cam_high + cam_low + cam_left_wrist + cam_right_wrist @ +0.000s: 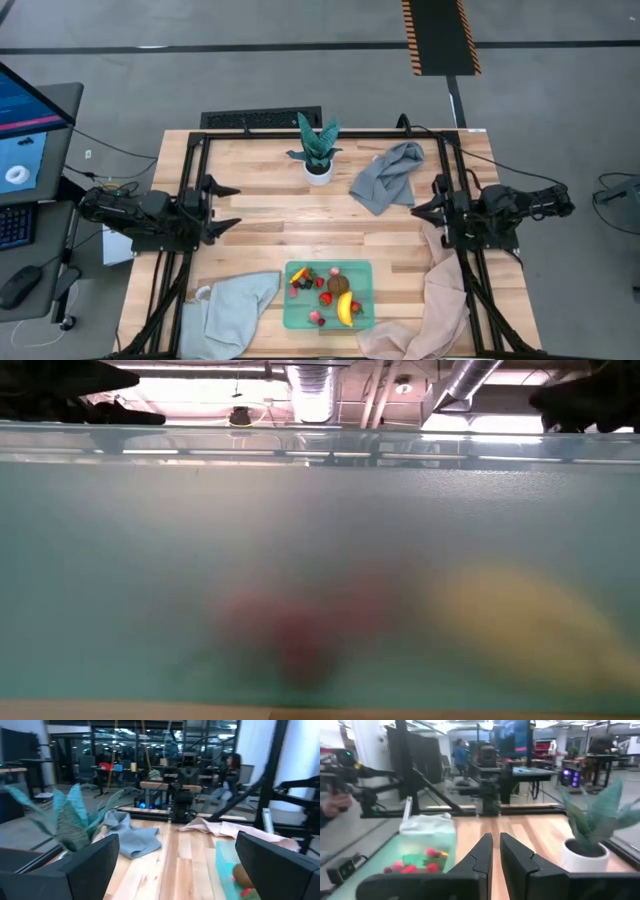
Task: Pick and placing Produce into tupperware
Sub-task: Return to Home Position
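Wooden table (270, 225) first: left gripper (228, 207) at its left side, dark fingers splayed wide, empty; right gripper (420, 206) opposite, fingers almost touching, empty. Mint translucent tupperware (362, 274) at the near edge cradles a curved banana (345, 310) and red strawberries (326, 298).

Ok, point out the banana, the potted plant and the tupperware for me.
banana (345, 310): high view, middle of its yellow body.
potted plant (318, 172): high view, on its white pot.
tupperware (362, 272): high view, bare floor by its far right corner.
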